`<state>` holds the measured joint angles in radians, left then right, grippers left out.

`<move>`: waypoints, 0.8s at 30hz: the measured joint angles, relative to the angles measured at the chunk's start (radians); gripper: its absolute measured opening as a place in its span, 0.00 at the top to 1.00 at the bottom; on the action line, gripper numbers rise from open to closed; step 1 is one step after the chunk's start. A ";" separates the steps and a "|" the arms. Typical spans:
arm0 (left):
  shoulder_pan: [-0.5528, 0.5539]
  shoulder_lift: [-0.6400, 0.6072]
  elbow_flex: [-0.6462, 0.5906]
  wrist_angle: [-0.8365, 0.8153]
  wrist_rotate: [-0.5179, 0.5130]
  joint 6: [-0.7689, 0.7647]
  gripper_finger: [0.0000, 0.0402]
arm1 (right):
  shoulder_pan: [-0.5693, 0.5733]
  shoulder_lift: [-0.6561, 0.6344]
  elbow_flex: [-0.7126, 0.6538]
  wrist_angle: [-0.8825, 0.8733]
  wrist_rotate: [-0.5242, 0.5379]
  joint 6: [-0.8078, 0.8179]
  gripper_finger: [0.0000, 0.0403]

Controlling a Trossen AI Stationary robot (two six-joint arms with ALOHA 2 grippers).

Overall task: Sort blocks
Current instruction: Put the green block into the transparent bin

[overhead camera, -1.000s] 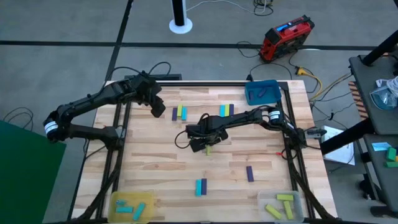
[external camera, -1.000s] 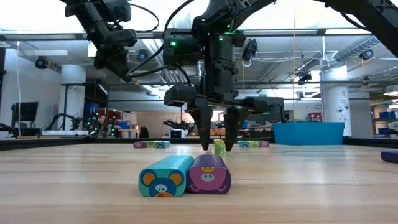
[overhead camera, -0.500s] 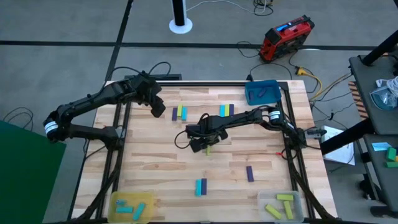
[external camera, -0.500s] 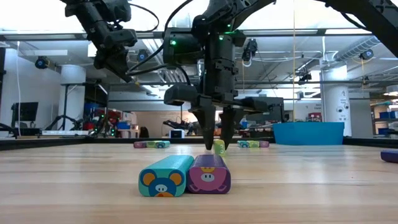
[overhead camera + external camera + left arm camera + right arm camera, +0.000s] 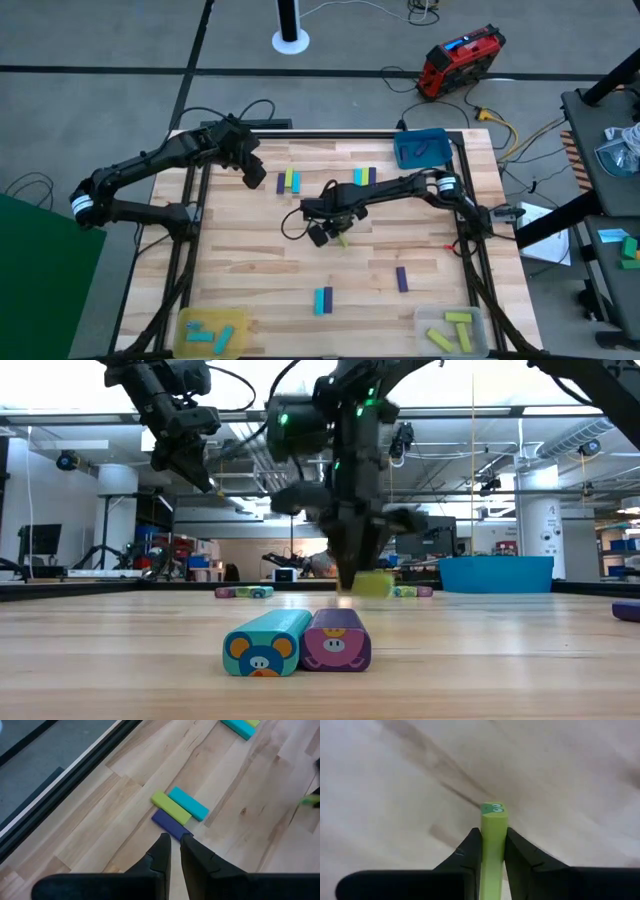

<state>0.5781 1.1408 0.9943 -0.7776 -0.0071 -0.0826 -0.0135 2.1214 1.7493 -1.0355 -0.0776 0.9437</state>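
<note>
one yellow-green block sits pinched between the right gripper fingers, lifted just above mid-table, while the left gripper, fingers nearly together, hovers over a purple block near the table's far-left side.

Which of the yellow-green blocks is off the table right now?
The yellow-green block clamped in the right gripper near the table's middle; the others lie flat on the wood or in the corner tray.

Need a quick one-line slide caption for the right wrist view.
Right gripper shut on a yellow-green block, held above the wooden table.
</note>
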 joint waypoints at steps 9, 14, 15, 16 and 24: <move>0.000 0.000 0.000 0.009 0.000 -0.004 0.95 | 0.019 -0.216 0.000 -0.193 -0.032 -0.382 0.88; 0.000 0.000 0.000 0.027 0.000 -0.004 0.95 | 0.068 -0.360 -0.002 -0.291 -0.034 -0.655 0.88; 0.000 0.000 0.000 0.032 0.000 -0.004 0.95 | 0.081 -0.387 -0.002 -0.313 -0.034 -0.714 0.88; 0.000 0.000 0.000 0.036 0.000 -0.004 0.95 | 0.095 -0.410 -0.002 -0.333 -0.035 -0.765 0.88; 0.000 0.000 0.000 0.037 0.000 -0.017 0.95 | 0.216 -0.554 -0.021 -0.411 -0.088 -0.917 0.88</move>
<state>0.5777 1.1412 0.9943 -0.7403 -0.0072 -0.1000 0.2021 1.5678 1.7285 -1.4464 -0.1652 0.0265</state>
